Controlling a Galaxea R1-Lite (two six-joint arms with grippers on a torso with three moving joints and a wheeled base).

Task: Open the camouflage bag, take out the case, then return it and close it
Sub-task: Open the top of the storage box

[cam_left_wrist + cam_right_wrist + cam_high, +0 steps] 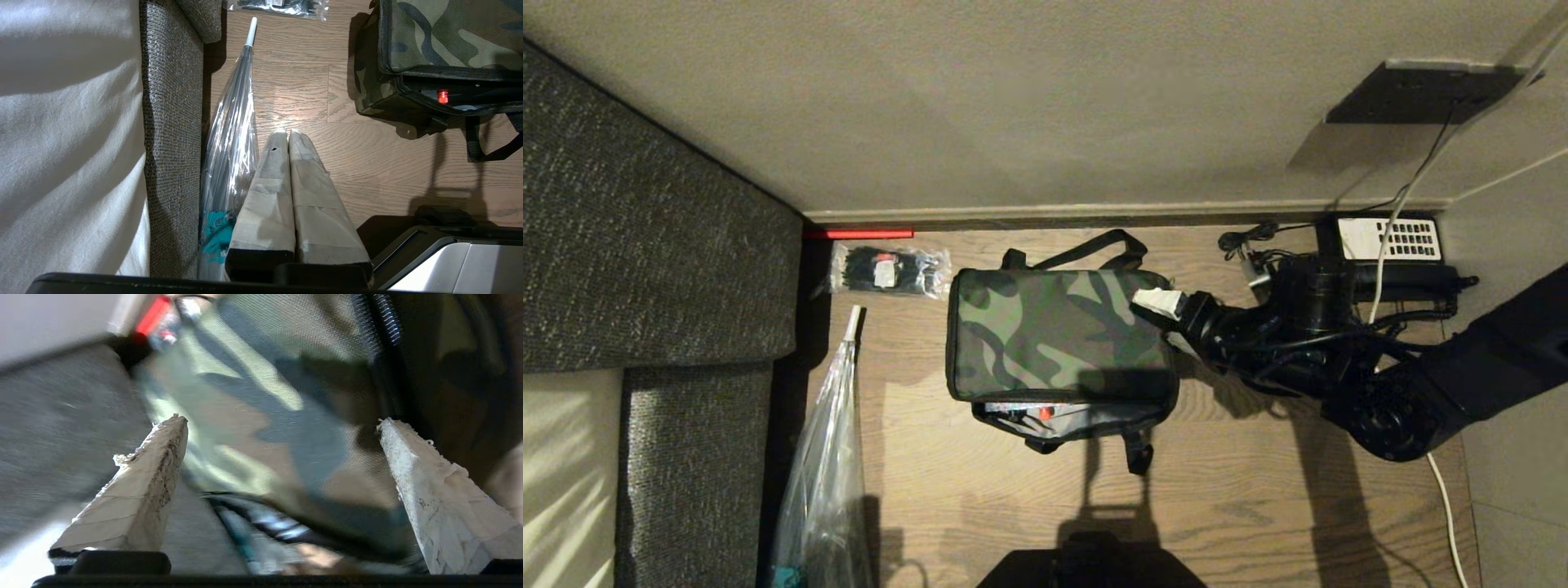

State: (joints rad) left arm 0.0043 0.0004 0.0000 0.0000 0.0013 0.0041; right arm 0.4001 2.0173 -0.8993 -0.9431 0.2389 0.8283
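1. Nearest the head camera, a dark part of the robot's base [1090,563] is seen at the bottom edge, on the wooden floor [1258,506].
2. Beside it a clear umbrella [829,457] is laid along the floor against a grey sofa [654,245].
3. At the middle of the floor the bag [1058,335] is found, its camouflage lid lowered over the body but not fully shut (a gap is left along the near edge).
4. Through that gap the case [1029,411] is partly seen inside, with a small red spot showing.
5. At the bag's far right corner the right tool [1158,302] is held, fingers spread wide with nothing between them; in the right wrist view the lid fabric is seen past both fingertips [169,435].
6. Low near the umbrella the left tool [288,132] is parked, its fingers pressed together and gripping nothing.
7. By the wall a packet of ties [889,270] is placed left of the bag, and a phone [1388,245] to the right.
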